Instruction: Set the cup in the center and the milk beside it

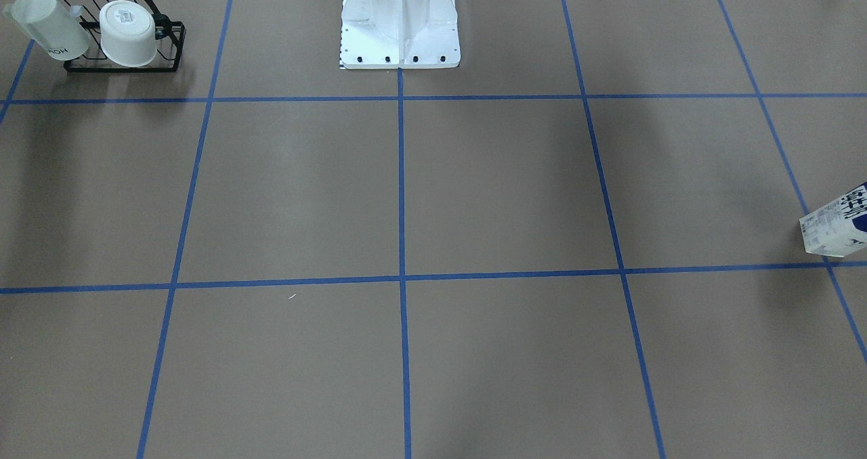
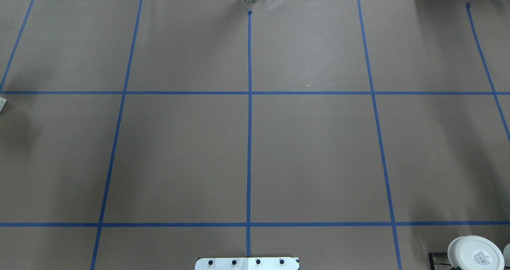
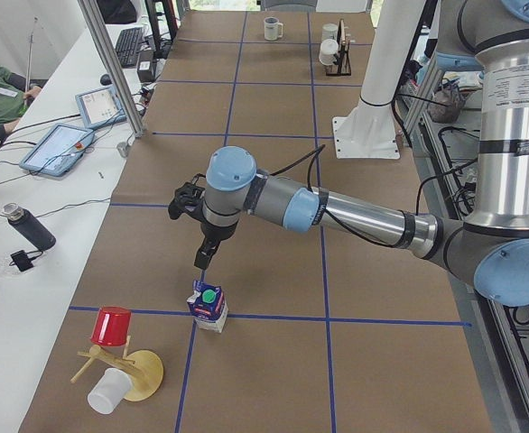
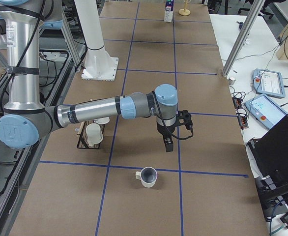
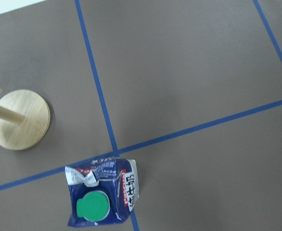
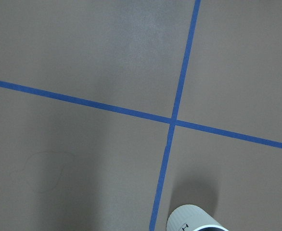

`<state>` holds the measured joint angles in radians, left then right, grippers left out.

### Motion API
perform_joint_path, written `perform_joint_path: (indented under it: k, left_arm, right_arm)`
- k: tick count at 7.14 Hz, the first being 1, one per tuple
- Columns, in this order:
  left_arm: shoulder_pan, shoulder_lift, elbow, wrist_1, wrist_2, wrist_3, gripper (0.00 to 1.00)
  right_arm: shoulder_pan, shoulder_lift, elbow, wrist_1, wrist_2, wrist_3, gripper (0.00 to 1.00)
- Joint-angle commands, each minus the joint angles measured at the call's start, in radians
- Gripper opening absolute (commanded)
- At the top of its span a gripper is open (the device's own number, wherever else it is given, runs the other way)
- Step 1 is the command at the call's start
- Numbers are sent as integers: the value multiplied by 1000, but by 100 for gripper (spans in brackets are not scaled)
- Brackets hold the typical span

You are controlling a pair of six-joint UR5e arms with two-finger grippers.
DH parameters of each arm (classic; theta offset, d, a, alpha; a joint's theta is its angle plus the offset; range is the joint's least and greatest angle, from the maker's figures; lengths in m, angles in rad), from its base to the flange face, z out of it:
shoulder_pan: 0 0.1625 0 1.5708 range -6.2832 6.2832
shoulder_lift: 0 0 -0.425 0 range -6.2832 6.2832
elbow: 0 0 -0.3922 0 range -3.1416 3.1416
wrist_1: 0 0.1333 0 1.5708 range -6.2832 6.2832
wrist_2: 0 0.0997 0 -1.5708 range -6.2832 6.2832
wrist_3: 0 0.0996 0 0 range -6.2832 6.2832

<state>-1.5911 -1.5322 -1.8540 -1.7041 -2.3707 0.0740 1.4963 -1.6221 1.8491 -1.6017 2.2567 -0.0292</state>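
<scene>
Milk [image 3: 208, 305] on tape [image 3: 273, 317], perhaps under left claw [image 3: 201, 262]; cup [image 4: 148, 176] near right claw [image 4: 168, 144]; grips unclear

Left arm [image 3: 355, 212]: upper link stands vertical, the elbow is bent low, and the forearm runs roughly level out from the robot. The left wrist [image 3: 231, 180] turns the left gripper [image 3: 203, 262] straight down. Jaw spacing cannot be determined in this side view.

Right arm [image 4: 90, 112]: same configuration, with a vertical upper link, a low elbow and a near-level forearm. The right wrist [image 4: 164, 98] points the right gripper [image 4: 168, 145] straight down. Jaw spacing cannot be determined here either.
</scene>
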Motion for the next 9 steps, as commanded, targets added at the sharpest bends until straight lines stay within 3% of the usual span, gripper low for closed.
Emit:
perform_joint_path:
  k: [1, 3, 7, 9]
  left_arm:
    - [0, 1, 7, -28, -1, 0, 99]
    - [0, 0, 1, -28, -2, -2, 99]
    - [0, -5, 1, -28, -2, -2, 99]
    - [0, -5, -2, -42, -2, -2, 99]
  right_arm:
    - [-80, -13, -22, 41, 11, 30, 100]
    - [-109, -53, -83, 107, -26, 35, 99]
    - [-149, -156, -96, 187, -114, 37, 92]
    - [-153, -162, -131, 244, -106, 37, 79]
